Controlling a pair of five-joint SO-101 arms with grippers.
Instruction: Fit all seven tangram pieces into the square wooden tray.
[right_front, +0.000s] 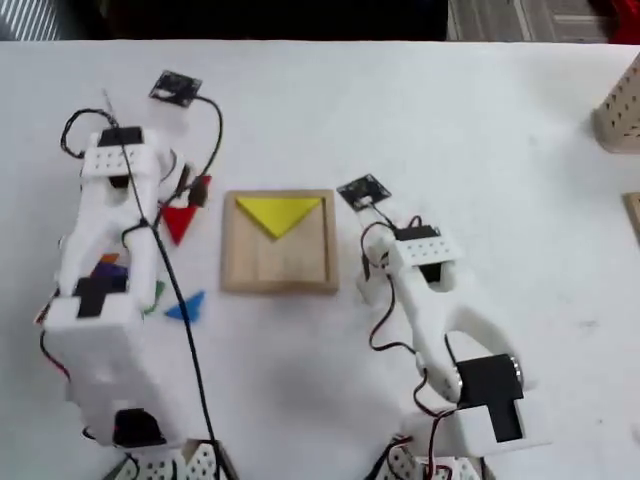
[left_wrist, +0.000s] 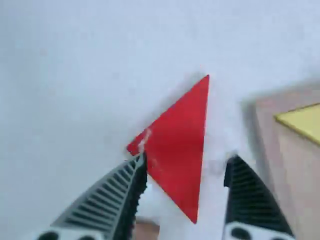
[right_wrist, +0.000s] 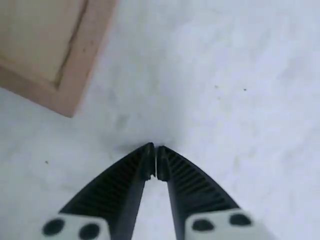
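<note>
White worktop (right_front: 300, 120), square wooden tray (right_front: 279, 275) at its middle; yellow triangle (right_front: 278, 213) lies inside the tray against the far rim, apex toward the near side.

Hard to make out: orange and purple scraps (right_front: 108, 265) show through gaps in the left arm (right_front: 100, 240), well left of the tray, shapes hidden; green sliver (right_front: 155, 297) pokes out from under the same arm; blue piece (right_front: 187, 308) lies beside it on the tray's side, in plain sight. Left wrist view cuts the tray off at the frame edge, blurred.

Red triangle (right_front: 180, 222) flat on the worktop just left of the tray, not touching it; left end effector (left_wrist: 187, 162) open, fingers astride the triangle; one finger (left_wrist: 125, 190) meets its corner, though contact is unclear; the other stands on the tray's side, apart from the red edge.

Right end effector (right_wrist: 156, 150) closed on nothing, tips together, low over the worktop right of the tray, near one tray corner.
</note>
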